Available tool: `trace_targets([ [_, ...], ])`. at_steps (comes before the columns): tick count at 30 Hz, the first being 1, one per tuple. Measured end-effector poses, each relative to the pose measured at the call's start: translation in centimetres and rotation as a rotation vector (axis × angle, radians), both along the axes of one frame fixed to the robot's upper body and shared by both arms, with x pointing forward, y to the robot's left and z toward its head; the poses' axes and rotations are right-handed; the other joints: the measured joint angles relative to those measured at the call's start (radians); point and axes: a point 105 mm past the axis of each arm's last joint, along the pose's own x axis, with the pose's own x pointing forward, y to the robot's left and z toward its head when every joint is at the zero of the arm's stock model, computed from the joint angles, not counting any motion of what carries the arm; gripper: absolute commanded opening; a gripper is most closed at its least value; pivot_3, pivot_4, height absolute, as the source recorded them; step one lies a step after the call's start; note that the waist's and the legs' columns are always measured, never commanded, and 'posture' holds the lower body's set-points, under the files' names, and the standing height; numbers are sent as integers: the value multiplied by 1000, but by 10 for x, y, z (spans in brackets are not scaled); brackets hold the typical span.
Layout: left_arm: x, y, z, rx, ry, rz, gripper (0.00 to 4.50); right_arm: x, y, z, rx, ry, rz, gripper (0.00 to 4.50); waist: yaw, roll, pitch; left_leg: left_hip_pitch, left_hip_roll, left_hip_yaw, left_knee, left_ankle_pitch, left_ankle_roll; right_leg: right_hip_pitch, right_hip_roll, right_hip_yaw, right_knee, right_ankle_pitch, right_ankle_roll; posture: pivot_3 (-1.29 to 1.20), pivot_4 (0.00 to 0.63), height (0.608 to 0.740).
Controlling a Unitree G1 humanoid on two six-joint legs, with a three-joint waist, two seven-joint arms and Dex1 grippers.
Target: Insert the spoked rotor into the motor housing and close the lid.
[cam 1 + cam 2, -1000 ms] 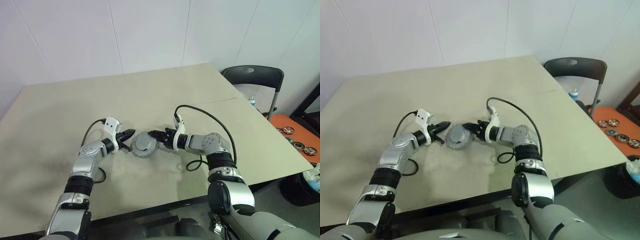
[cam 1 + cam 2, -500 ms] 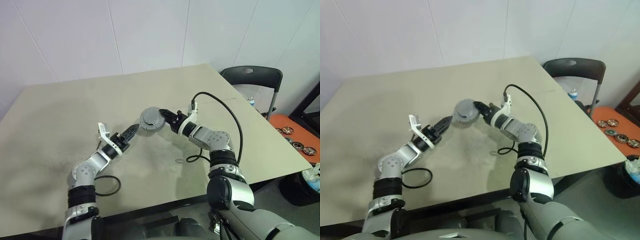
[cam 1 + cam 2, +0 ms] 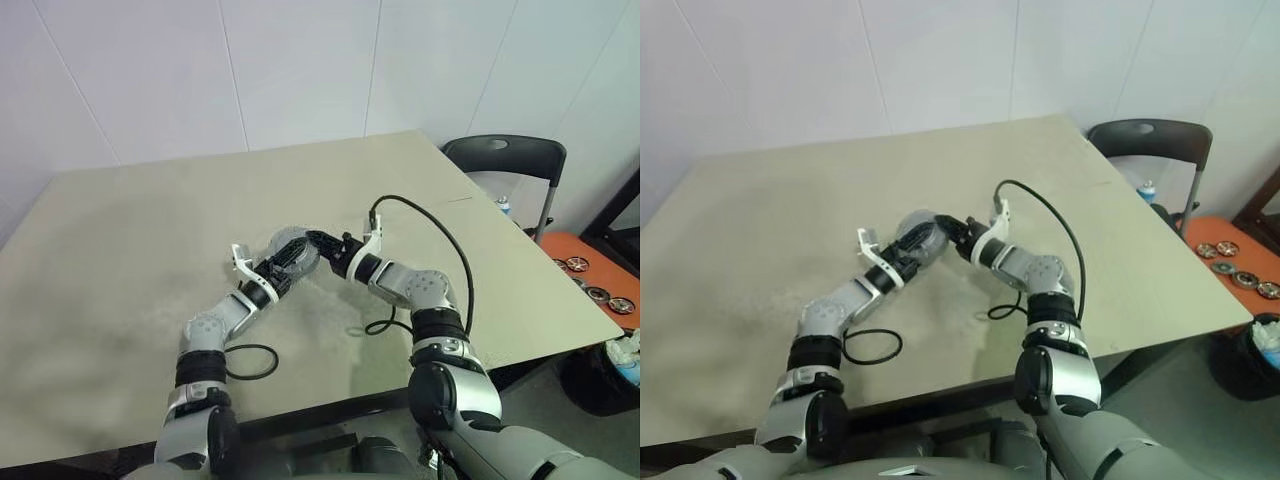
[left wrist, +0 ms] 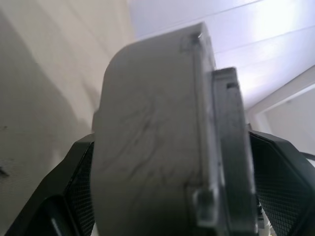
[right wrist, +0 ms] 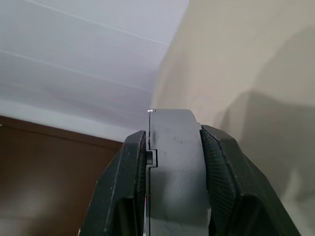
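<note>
A second ago the grey round assembly sat low over the table between two grippers that faced each other from either side; half a second ago the right arm had carried it up and away, with the left gripper trailing below. Now the left gripper (image 3: 287, 267) has swung in toward the right and come up around the part, its fingers (image 4: 74, 187) spread wide on either side of the body — framing it, though whether they press on it cannot be told.

The right gripper (image 3: 318, 244) is clamped on the motor housing (image 3: 292, 248), pinching its thickness between both black fingers (image 5: 123, 182) (the right wrist view shows the pads flush against both faces).

The housing hangs above the beige table (image 3: 120, 250), near its middle, held roughly flat rather than on edge. It looks like a thick grey cylinder with scuffed, matt metal sides; a thinner stepped plate (image 4: 227, 147) with small notches sits against one face, a seam running between the two.
</note>
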Motion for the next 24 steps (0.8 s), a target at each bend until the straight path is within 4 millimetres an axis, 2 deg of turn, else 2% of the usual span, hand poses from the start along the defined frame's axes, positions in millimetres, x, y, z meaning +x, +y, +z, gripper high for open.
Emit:
trace_targets([
  [1,1,0,0,-1,-1,2,4321,0,0,-1,-1,2,0,1279,0,0,0,0,0,0,0,0,0,0,0,0,0,0,0,0,0,740],
  [2,2,2,0,1,-4,11,3928,-1,0,-1,-3,4,1,1279,-1,0,0,0,0,0,0,0,0,0,0,0,0,0,0,0,0,740],
  [6,4,4,5,-29,-38,23,2853,-1,0,-1,5,6,0,1279,0,0,0,0,0,0,0,0,0,0,0,0,0,0,0,0,0,740],
  [8,5,7,10,-59,-60,35,2506,-1,0,2,29,1,1,1279,-1,0,0,0,0,0,0,0,0,0,0,0,0,0,0,0,0,740],
  [15,-1,12,25,-142,-107,30,2306,-2,3,11,77,-32,23,1279,-1,0,0,0,0,0,1,0,0,0,0,0,1,0,0,0,0,740],
  [17,-2,15,31,-172,-122,39,2302,0,5,18,89,-45,26,2013,-2,0,0,0,0,0,1,0,0,0,0,0,1,0,0,0,0,740],
  [21,-5,4,37,-237,-120,6,2302,14,-3,32,79,-67,-48,3268,6,-2,0,0,-1,0,2,0,0,1,-1,0,1,0,0,0,0,740],
  [24,0,9,40,-258,-112,50,2302,17,-5,30,70,-61,-74,3268,-2,-2,0,0,0,0,1,0,0,0,0,0,1,0,0,0,0,740],
])
